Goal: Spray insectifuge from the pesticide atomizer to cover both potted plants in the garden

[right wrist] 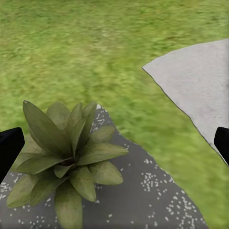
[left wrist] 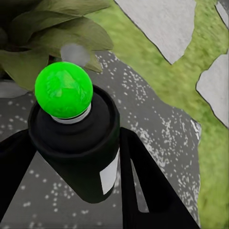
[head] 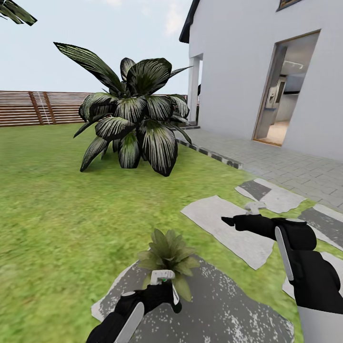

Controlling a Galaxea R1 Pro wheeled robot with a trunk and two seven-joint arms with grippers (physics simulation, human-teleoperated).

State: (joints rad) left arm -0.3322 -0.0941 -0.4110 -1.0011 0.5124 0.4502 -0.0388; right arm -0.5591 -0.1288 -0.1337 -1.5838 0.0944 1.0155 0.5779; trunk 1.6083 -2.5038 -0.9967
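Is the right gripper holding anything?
No, the right gripper hangs empty over the grass, while the left gripper clamps the spray bottle near the potted plant.

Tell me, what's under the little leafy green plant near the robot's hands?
The small green broad-leaved potted plant sits on a dark grey speckled stone slab, with green lawn around it. Its leaves cover its pot, so that can't be seen.

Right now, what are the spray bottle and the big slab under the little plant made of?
The bottle in the left gripper looks like smooth dark plastic with a white label; its bright green top shines like glossy plastic. The slab under the plant looks like rough grey stone, matte and speckled white. It's a rendered scene, so that's a guess.
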